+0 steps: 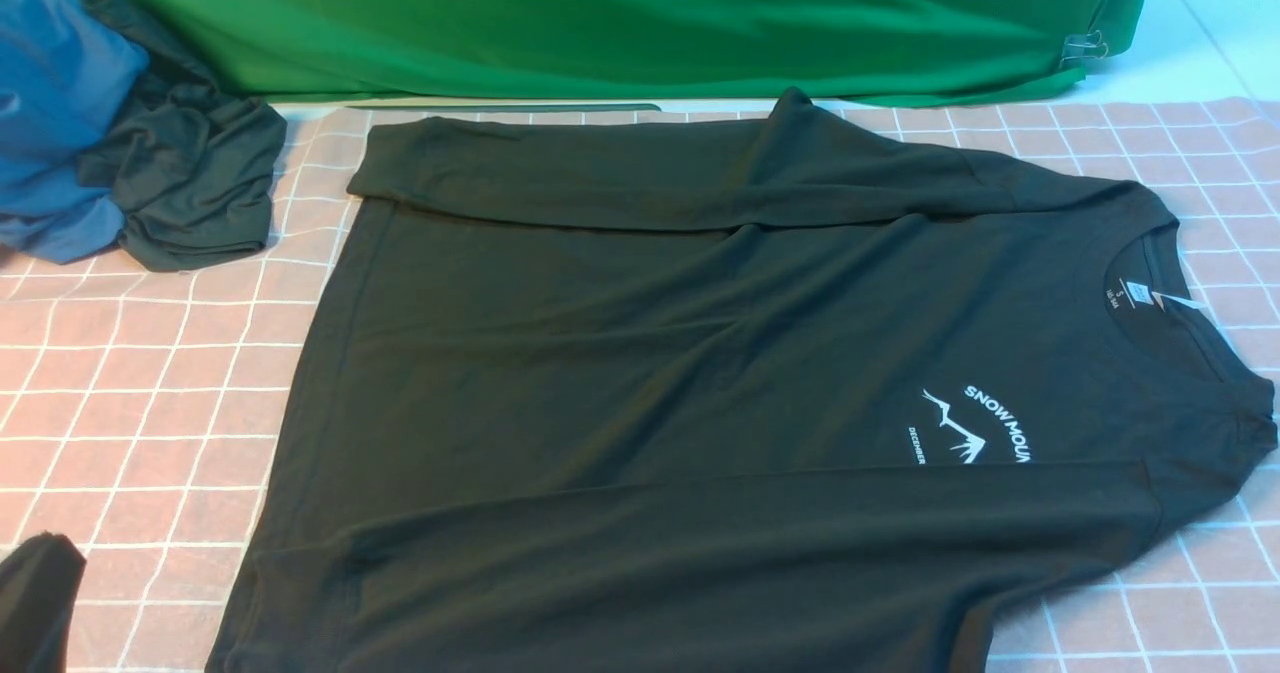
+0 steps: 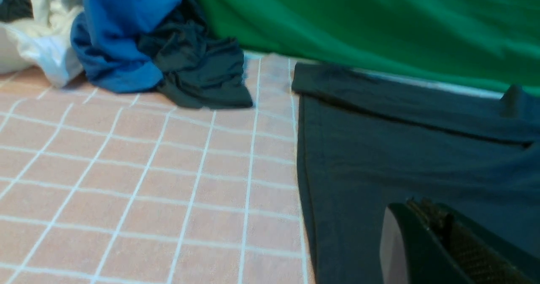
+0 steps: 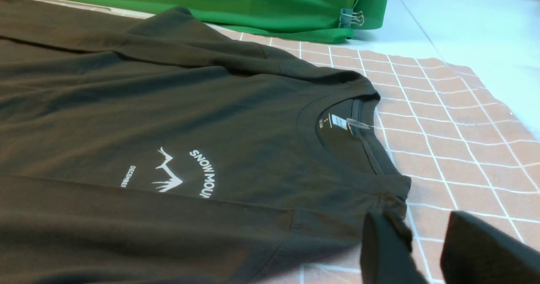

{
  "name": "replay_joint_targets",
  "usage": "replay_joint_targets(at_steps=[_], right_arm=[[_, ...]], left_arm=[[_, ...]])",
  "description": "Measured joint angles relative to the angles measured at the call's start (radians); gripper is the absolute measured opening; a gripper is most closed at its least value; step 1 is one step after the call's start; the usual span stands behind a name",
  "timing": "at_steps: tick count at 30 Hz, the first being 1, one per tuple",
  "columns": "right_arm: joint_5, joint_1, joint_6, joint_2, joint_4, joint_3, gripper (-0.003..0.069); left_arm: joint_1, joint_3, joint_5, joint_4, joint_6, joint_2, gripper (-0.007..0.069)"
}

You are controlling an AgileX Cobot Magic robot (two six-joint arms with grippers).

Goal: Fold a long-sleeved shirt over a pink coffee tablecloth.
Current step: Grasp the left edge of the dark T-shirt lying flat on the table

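**Black shirt lies flat on the pink cloth, both sleeves folded in**

The long-sleeved shirt (image 1: 640, 373) lies chest up on the pink coffee tablecloth (image 1: 130, 393), which shows on every side of it except at the near edge, where the shirt runs out of the front view. Its collar and white neck label (image 1: 1135, 293) point to the robot's right and its hem to the left. The far sleeve is laid along the shirt's far edge. The near sleeve is laid along its near edge, just below the white mountain logo (image 1: 975, 428).

The left hand (image 2: 415, 216) hovers at the shirt's hem end with its fingers pressed together; no cloth shows between them. The right hand (image 3: 419, 233) hovers short of the shirt's near shoulder by the collar, fingers spread, with the tablecloth showing in the gap. One finger (image 3: 384, 250) only overlaps the shoulder edge in the right wrist view.

Past the shirt's hem, at the far corner, a dark grey-green garment (image 1: 190, 183) is bunched with a blue cloth (image 1: 50, 103). Beyond the shirt's far edge hangs a green cloth (image 1: 600, 23) with a binder clip (image 1: 1085, 48) at its corner, and beside that the pale table (image 3: 464, 22) shows.
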Motion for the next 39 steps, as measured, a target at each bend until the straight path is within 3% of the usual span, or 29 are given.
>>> replay_joint_targets(at_steps=[3, 8, 10, 11, 12, 14, 17, 21, 24, 26, 28, 33, 36, 39], right_arm=[[-0.013, 0.000, 0.000, 0.000, 0.000, 0.000, 0.0247], [-0.050, 0.000, 0.050, 0.000, 0.000, 0.000, 0.0247], [-0.087, 0.000, 0.134, 0.000, 0.000, 0.000, 0.0247], [-0.126, 0.000, 0.239, 0.000, 0.000, 0.000, 0.0247], [-0.141, 0.000, 0.274, 0.000, 0.000, 0.000, 0.0247], [-0.232, 0.000, 0.493, 0.000, 0.000, 0.000, 0.0247], [-0.312, 0.000, 0.682, 0.000, 0.000, 0.000, 0.0247], [-0.364, 0.000, 0.781, 0.000, 0.000, 0.000, 0.0247], [-0.369, 0.000, 0.793, 0.000, 0.000, 0.000, 0.0247], [-0.372, 0.000, 0.794, 0.000, 0.000, 0.000, 0.0247], [-0.398, 0.000, 0.794, 0.000, 0.000, 0.000, 0.0247], [-0.481, 0.001, 0.840, 0.000, 0.000, -0.002, 0.0216], [-0.372, 0.029, 0.835, 0.016, -0.001, -0.073, 0.0126], [-0.166, 0.086, 0.728, 0.093, -0.002, -0.208, 0.0045]], left_arm=[[0.000, 0.000, -0.041, -0.049, 0.000, 0.000, 0.0015], [0.000, 0.000, -0.155, -0.298, -0.033, 0.000, 0.0015], [0.000, 0.000, -0.204, -0.383, -0.063, 0.000, 0.0015], [0.000, 0.000, -0.239, -0.423, -0.083, 0.000, 0.0015], [0.000, 0.000, -0.262, -0.438, -0.088, 0.000, 0.0015], [0.000, 0.000, -0.324, -0.457, -0.102, 0.000, 0.0015], [0.000, 0.000, -0.408, -0.464, -0.128, 0.000, 0.0015], [0.000, 0.000, -0.634, -0.463, -0.316, 0.000, 0.0015], [0.000, -0.014, -0.700, -0.458, -0.402, 0.001, 0.0015], [0.000, -0.071, -0.659, -0.441, -0.429, 0.029, 0.0015], [0.000, -0.187, -0.508, -0.396, -0.444, 0.102, 0.0015], [0.000, -0.520, -0.017, -0.251, -0.429, 0.417, 0.0015], [0.000, -0.700, 0.330, -0.234, -0.326, 0.646, 0.0015], [0.000, -0.818, 0.631, -0.241, -0.229, 0.865, 0.0015]])
